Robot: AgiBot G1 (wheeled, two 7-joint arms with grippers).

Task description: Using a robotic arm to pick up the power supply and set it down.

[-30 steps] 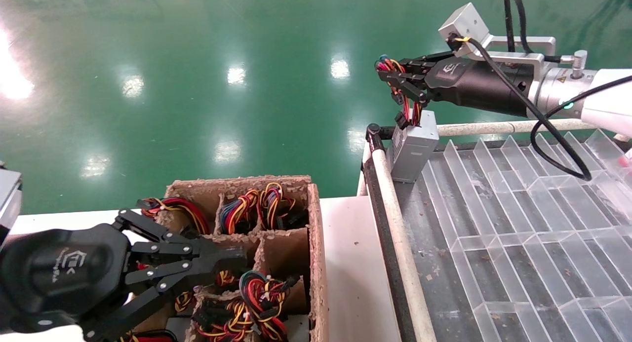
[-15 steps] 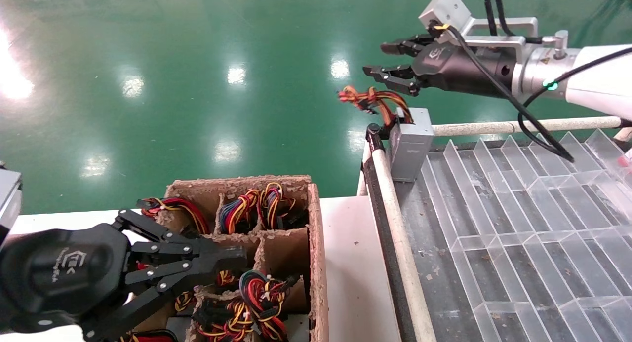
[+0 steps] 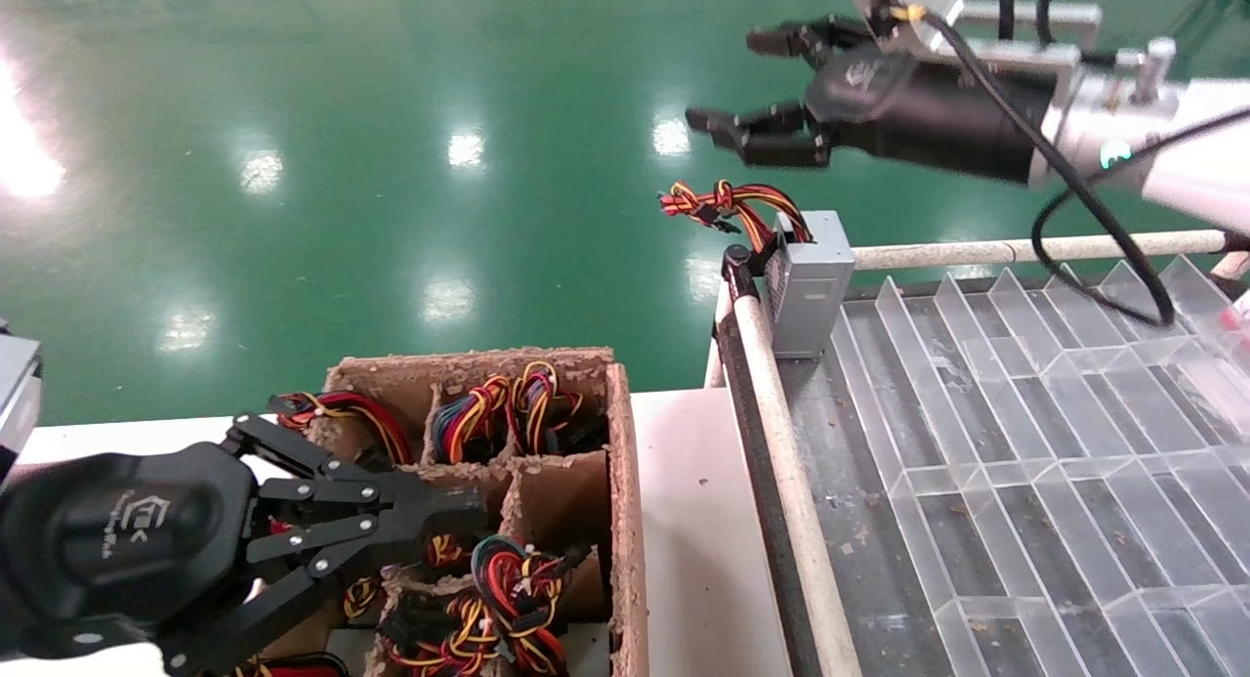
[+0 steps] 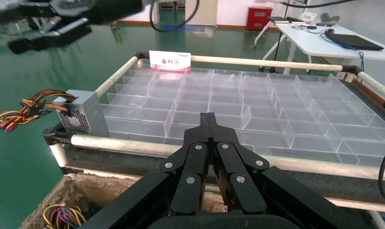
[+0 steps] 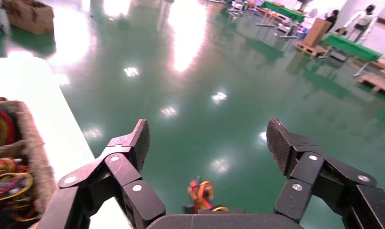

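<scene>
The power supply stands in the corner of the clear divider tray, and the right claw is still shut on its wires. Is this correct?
Not quite. The power supply does stand in the corner of the clear divider tray, but the right claw is open and above the wires, no longer shut on them. The head view shows this.

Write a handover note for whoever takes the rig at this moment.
Right end effector: open, empty, in the air above the power supply.
Left end effector: shut, empty, parked over the cardboard box of wired units.
Power supply: standing in the far-left corner of the clear divider tray, wires sticking out past the rail.
Done: unit picked and set down, let go.
Left: pull the right arm clear; fetch the next unit if wanted.
</scene>
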